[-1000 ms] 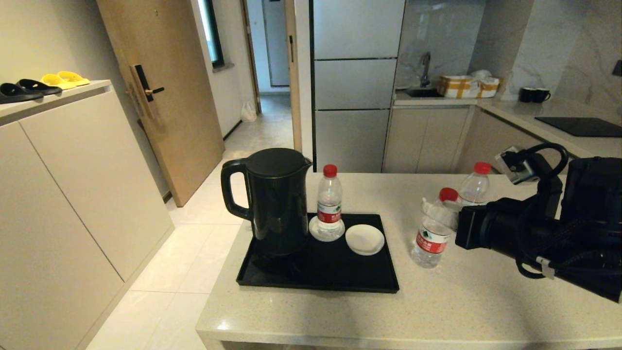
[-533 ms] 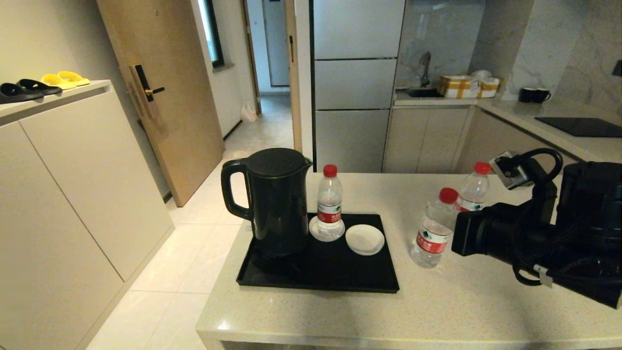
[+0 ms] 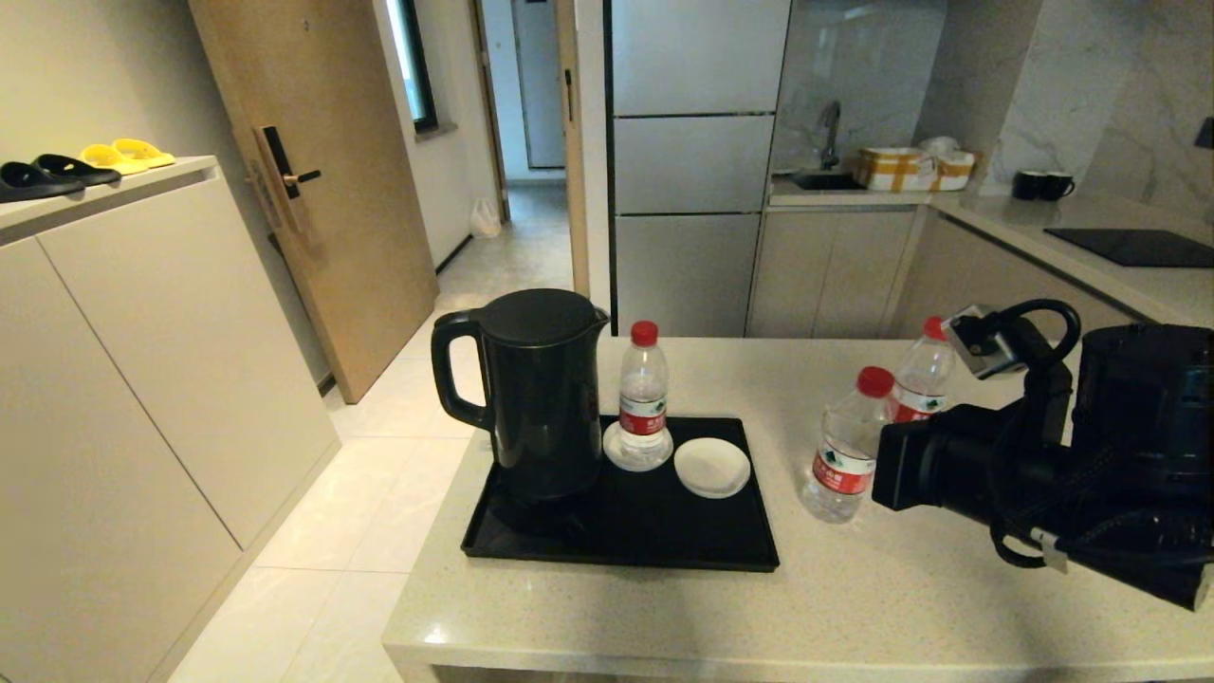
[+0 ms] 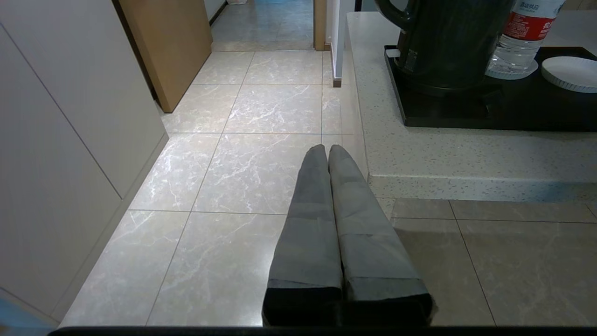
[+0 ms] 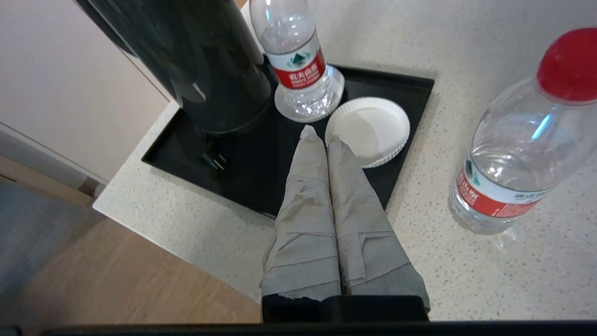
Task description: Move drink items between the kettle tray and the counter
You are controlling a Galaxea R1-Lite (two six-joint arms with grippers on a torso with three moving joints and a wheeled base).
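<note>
The black kettle (image 3: pixel 541 394) stands on the black kettle tray (image 3: pixel 664 541) at the left of the speckled counter (image 3: pixel 901 588). One red-capped bottle (image 3: pixel 643 398) stands upright on a white saucer on the tray, beside the kettle. Two more bottles stand on the counter to the tray's right, one nearer (image 3: pixel 844 446) and one farther back (image 3: pixel 920 384). My right gripper (image 5: pixel 322 136) is shut and empty, hovering over the counter to the tray's right, with the nearer counter bottle (image 5: pixel 513 158) beside it. My left gripper (image 4: pixel 326 148) is shut, high over the floor by the counter's edge.
A beige cabinet (image 3: pixel 142 360) with slippers (image 3: pixel 57 171) stands across the tiled floor (image 3: pixel 360 493) on the left. Behind the counter are a fridge (image 3: pixel 697 161), a sink counter with black mugs (image 3: pixel 1041 184) and a black cooktop (image 3: pixel 1133 247).
My right arm has shifted a little left and lower. The pale fingers seen by the nearer counter bottle's neck a second ago no longer show in the head view. The bottles stand as before.
</note>
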